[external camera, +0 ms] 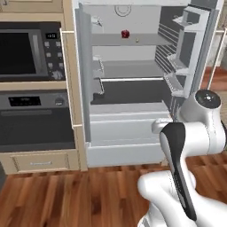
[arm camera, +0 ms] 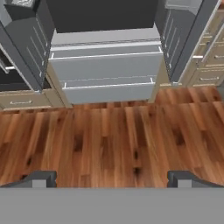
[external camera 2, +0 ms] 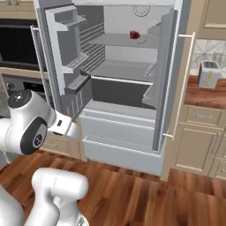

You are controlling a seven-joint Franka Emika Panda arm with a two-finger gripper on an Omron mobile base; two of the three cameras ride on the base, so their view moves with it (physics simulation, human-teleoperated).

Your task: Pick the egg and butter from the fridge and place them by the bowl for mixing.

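wooden floor below, fridge [external camera: 133,88] open ahead; my claw [arm camera: 111,178] spread wide, empty. butter [external camera: 137,40] on upper shelf looks light, soft; i'd pinch its long sides gently.

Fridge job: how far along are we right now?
Done: the fridge stands with both doors open. In hand: nothing; the tool is open and empty, pointing down at the wood floor before the fridge drawers. Left: nearly all of it. A small yellowish item, probably the butter, lies on the upper shelf beside a red object. I can't make out an egg.
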